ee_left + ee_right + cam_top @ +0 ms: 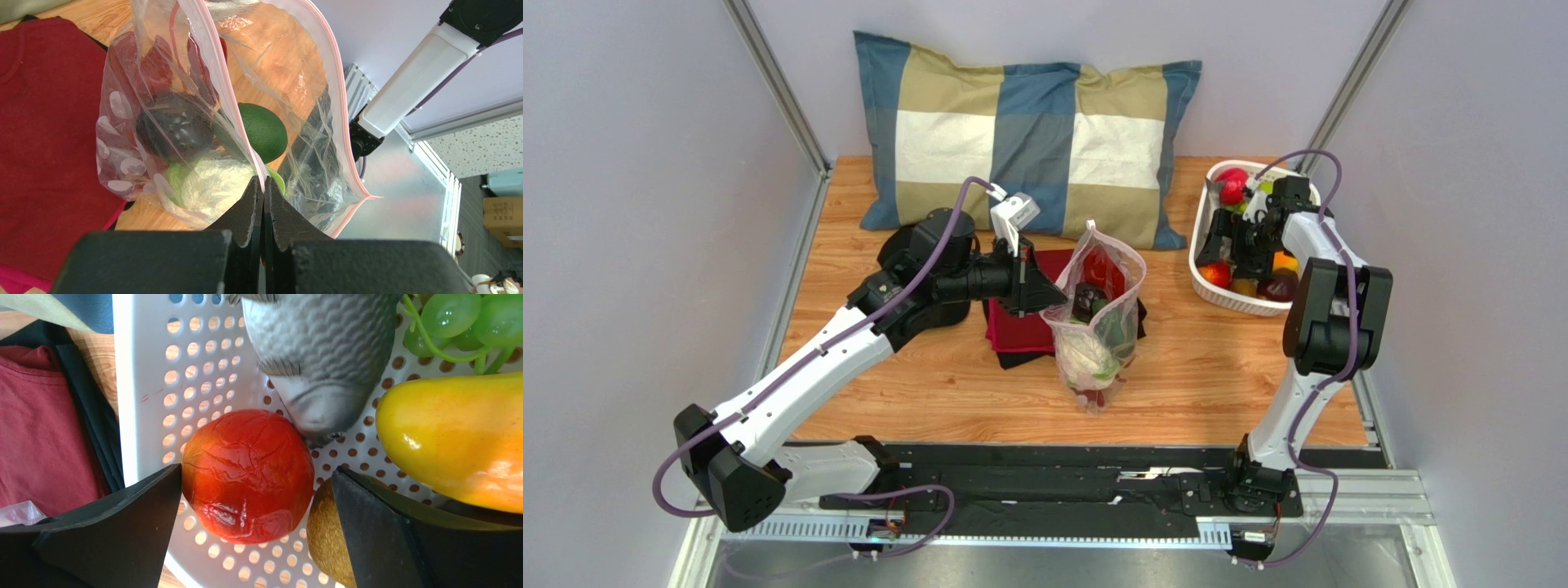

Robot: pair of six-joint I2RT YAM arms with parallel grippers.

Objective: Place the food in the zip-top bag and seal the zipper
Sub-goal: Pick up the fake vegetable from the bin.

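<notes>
Top external view: the bag (1095, 306) stands in front of the red cloth (1014, 328) with food (1090, 355) inside. The basket (1201, 251) sits right of the cloth.

Left wrist view: the left claw (264, 199) is clamped on the bag's thin, floppy rim.

Right wrist view: the right claw (255, 478) gapes around a tomato (248, 447) in the basket. It looks light, soft and slick, so I'd squeeze across its widest middle.

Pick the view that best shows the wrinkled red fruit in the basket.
Right wrist: the red fruit lies close up between open fingers. Top external shows a small red patch; left wrist shows none of it.
</notes>
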